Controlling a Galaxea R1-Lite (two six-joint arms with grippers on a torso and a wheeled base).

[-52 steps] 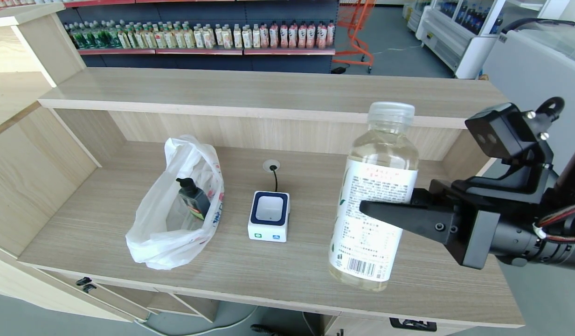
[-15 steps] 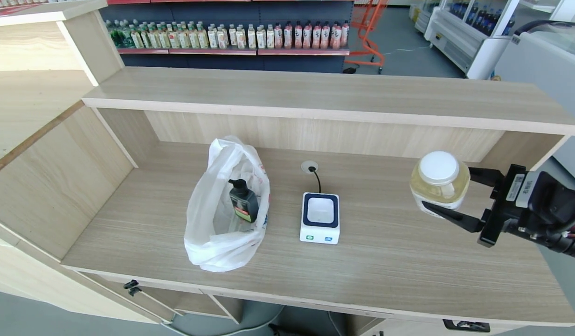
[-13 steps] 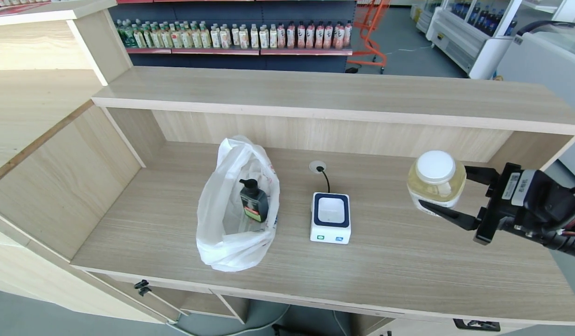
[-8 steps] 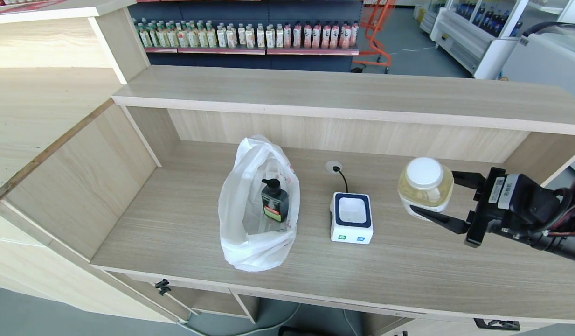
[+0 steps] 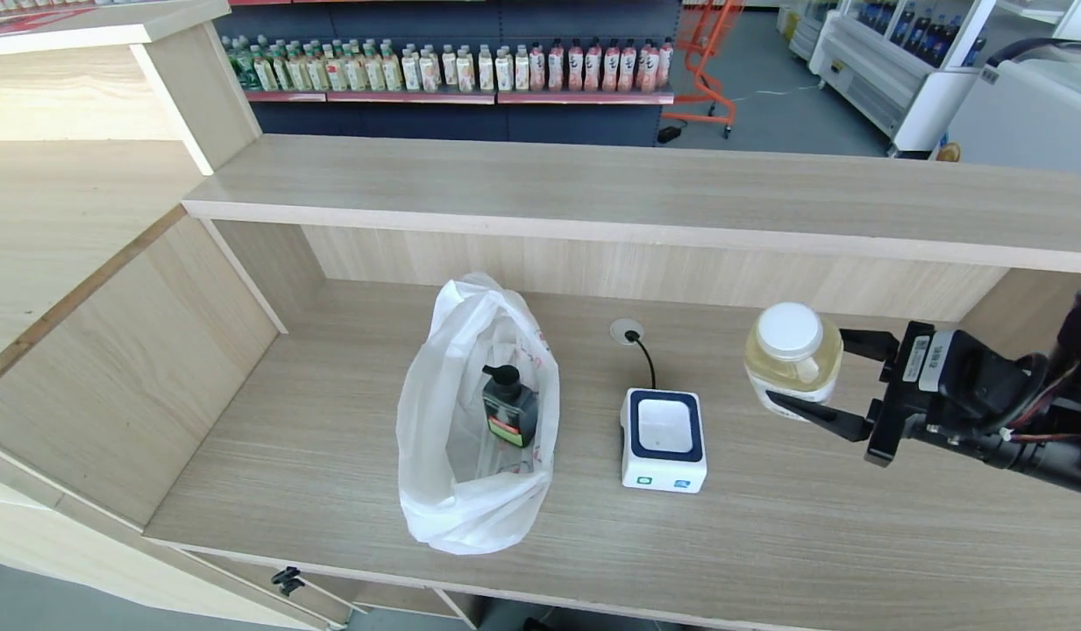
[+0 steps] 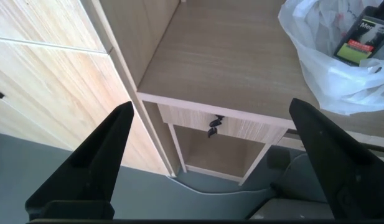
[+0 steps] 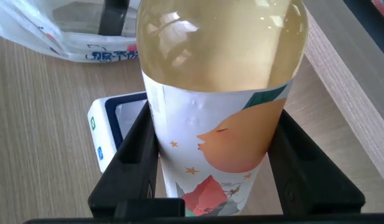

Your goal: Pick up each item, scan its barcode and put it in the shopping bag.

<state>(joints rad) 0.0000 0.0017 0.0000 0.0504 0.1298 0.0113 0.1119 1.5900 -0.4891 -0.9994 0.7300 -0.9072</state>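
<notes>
My right gripper [image 5: 819, 379] is shut on a clear bottle [image 5: 792, 357] of pale yellow drink with a white cap and a printed label, held upright above the counter to the right of the scanner. The right wrist view shows the bottle [image 7: 221, 99] between the black fingers [image 7: 137, 158]. The white scanner [image 5: 663, 439] with a dark blue frame sits mid-counter, also seen behind the bottle as the scanner [image 7: 111, 130]. A white shopping bag [image 5: 474, 412] stands open to its left with a dark pump bottle [image 5: 508, 410] inside. My left gripper [image 6: 213, 162] is open, off the counter's front left corner.
The wooden counter [image 5: 768, 526] has a raised back shelf [image 5: 593, 188] and a side wall on the left. A cable runs from the scanner to a grommet [image 5: 629, 332]. A drawer with a key [image 6: 213, 124] sits under the counter edge. Store shelves and fridges stand beyond.
The head camera has shifted, so the whole scene slid. The right gripper lowered the bottle from close to the camera and has carried it leftward, nearer the scanner.
</notes>
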